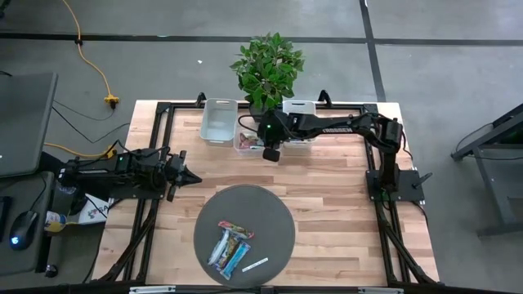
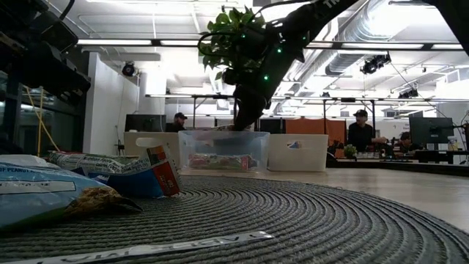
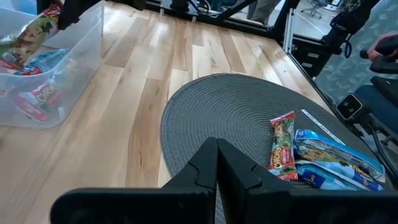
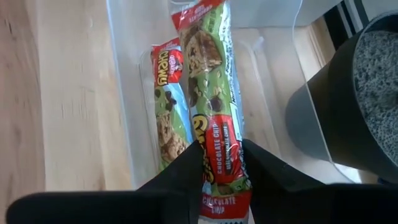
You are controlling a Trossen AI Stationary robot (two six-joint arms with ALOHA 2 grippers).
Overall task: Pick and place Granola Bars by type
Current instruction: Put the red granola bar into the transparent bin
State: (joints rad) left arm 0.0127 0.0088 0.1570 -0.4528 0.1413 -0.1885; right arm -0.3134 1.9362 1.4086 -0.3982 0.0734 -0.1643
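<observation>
Light wooden table (image 1: 327, 204) on a dark frame. A round grey woven mat (image 1: 274, 208) lies near its front edge, centred. Three bins stand in a row along the back edge: left bin (image 1: 219, 121), middle bin (image 1: 247, 140), right bin (image 1: 299, 110). A potted plant (image 1: 268, 65) stands just behind the bins.

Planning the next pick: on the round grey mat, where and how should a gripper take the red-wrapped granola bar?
Grip the red-wrapped bar across its narrow width near mid-length, coming straight down from above. It lies flat on the grey mat, and its side away from the blue bars looks free for one finger; the other side is crowded.
</observation>
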